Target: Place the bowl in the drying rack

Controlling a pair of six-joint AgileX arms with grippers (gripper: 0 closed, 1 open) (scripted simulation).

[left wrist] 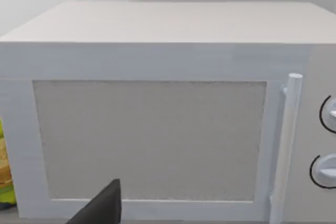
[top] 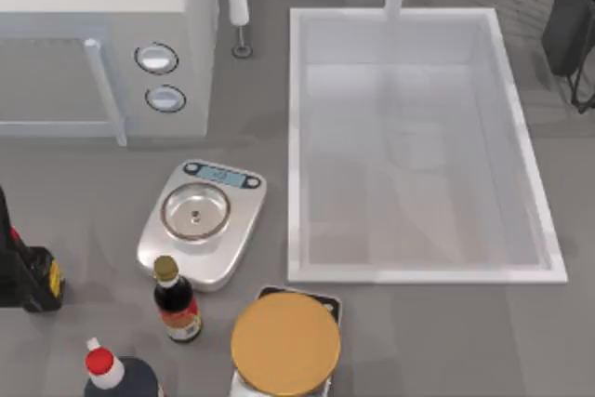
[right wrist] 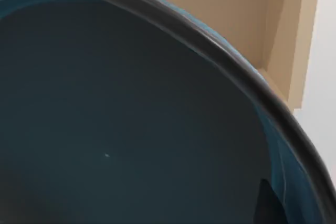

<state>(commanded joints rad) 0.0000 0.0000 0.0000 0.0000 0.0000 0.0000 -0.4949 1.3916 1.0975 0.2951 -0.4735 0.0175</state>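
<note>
The bowl (right wrist: 131, 119) lies close under the right wrist camera. Its glossy teal inside curves up to a dark rim, and a tan wall stands behind it. A dark sliver sits just inside the rim. Whether the right gripper is open, closed or holding the bowl, I cannot tell.

From above, the right arm (top: 569, 16) is out of view; a dark wire-framed object is at the desk's (top: 418, 341) 2 o'clock corner, beyond the white sink (top: 297, 137). The left arm (top: 28, 276) is parked at the 8 o'clock edge. Its wrist camera faces the door of the white microwave (left wrist: 157, 140), which stands at 10 o'clock. The left gripper (left wrist: 100, 208) shows there as one dark tip, so I cannot tell its opening.

A silver scale (top: 200, 220) sits between the microwave and the sink. Toward 6 o'clock stand a dark sauce bottle (top: 177, 302), a gold disc (top: 285, 343) and a red-capped bottle (top: 110, 374).
</note>
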